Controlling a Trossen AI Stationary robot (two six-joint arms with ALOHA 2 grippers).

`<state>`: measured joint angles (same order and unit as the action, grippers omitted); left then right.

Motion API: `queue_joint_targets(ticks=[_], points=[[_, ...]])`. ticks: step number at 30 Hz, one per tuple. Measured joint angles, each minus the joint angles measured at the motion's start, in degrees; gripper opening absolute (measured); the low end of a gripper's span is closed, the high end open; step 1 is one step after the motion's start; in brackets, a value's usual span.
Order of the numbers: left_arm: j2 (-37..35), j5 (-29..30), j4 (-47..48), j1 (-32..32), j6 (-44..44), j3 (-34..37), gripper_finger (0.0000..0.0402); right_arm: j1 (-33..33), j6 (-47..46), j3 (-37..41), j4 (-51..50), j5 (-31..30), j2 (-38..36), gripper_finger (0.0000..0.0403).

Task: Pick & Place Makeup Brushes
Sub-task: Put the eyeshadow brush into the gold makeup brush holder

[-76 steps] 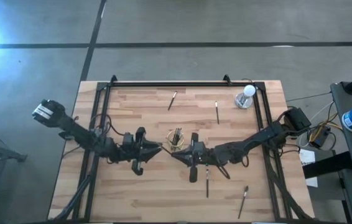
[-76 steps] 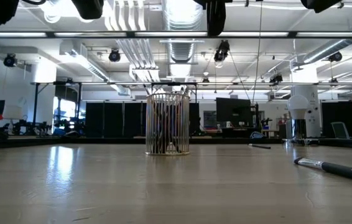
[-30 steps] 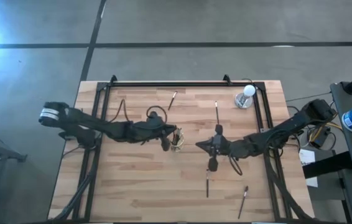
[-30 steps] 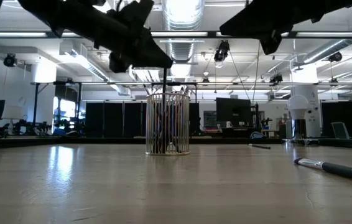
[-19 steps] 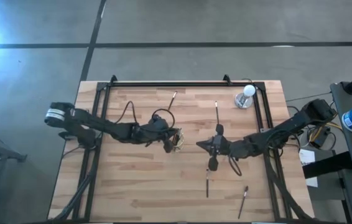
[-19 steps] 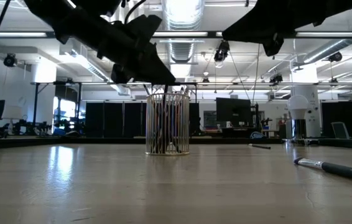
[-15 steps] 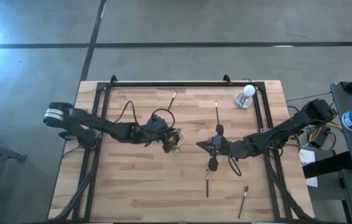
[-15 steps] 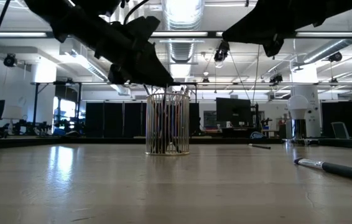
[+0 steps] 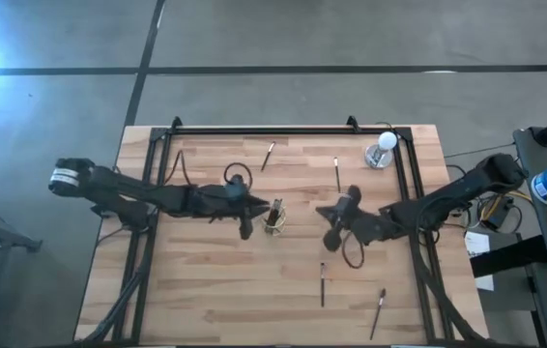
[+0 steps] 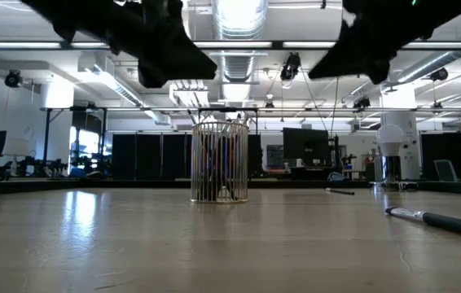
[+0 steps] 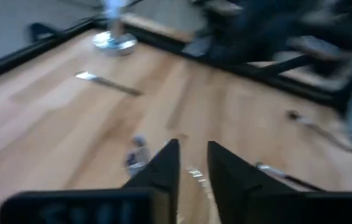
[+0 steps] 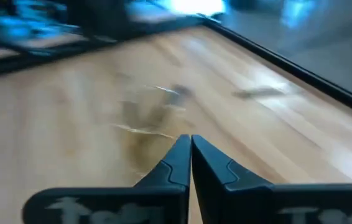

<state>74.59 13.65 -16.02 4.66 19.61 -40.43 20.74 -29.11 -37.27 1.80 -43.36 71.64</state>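
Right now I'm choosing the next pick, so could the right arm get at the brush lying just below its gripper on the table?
Probably yes. The right gripper hangs above the board with its fingers together, and the brush lies alone on bare wood near it, nothing covering it. It would need to open first.

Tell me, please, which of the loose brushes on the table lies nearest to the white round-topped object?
The brush just left of the white round-topped object, at the table's far side. The other far brush lies further left; two more lie at the near side.
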Motion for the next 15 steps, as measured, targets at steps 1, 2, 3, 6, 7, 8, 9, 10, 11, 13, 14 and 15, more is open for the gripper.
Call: queue_joint_targets(ticks=[1, 2, 3, 6, 7, 8, 9, 10, 11, 13, 14, 15], points=[[0.0, -2.3, -3.3, -0.4, -0.4, 1.5, 0.0056, -1.3, -2.8, 0.1, -2.9, -0.8, -0.6, 0.0008], [0.0, -4.4, -6.9, -0.8, -0.7, 3.2, 0.0037, -2.7, -5.2, 0.2, -5.1, -0.7, -1.3, 0.0008], [0.2, -6.0, -10.8, -1.3, -1.0, 5.0, 0.0019, -4.2, -7.3, 0.6, -7.3, -0.3, -2.0, 0.0008], [1.1, -9.5, -21.7, -3.4, -1.4, 10.4, 0.0007, -9.4, -10.2, 1.6, -9.1, 2.1, -3.3, 0.0008], [1.3, -10.2, -24.8, -4.2, -1.4, 12.1, 0.0007, -11.4, -10.4, 2.1, -9.2, 3.5, -3.5, 0.0008], [1.5, -10.5, -27.9, -5.0, -1.5, 13.9, 0.0006, -13.6, -10.5, 2.4, -9.4, 5.1, -3.5, 0.0008], [1.6, -10.6, -30.4, -5.7, -1.5, 15.6, 0.0005, -15.9, -10.6, 2.7, -9.4, 7.2, -3.5, 0.0008], [1.8, -10.6, -33.0, -6.6, -1.5, 17.2, 0.0002, -18.4, -10.6, 2.8, -9.4, 9.4, -3.3, 0.0008], [1.9, -10.6, -35.4, -7.3, -1.5, 18.6, 0.0001, -20.9, -10.5, 2.9, -9.3, 11.5, -3.2, 0.0008], [2.0, -10.6, -38.7, -8.9, -1.5, 21.5, 0.0001, -25.7, -10.6, 3.1, -9.3, 14.5, -2.4, 0.0008], [2.0, -10.6, -39.6, -9.7, -1.7, 22.6, 0.0001, -27.9, -10.5, 3.1, -9.3, 15.8, -2.1, 0.0008], [2.0, -10.6, -40.2, -10.5, -2.0, 23.6, 0.0001, -30.1, -10.2, 3.2, -9.4, 17.1, -2.0, 0.0008]])
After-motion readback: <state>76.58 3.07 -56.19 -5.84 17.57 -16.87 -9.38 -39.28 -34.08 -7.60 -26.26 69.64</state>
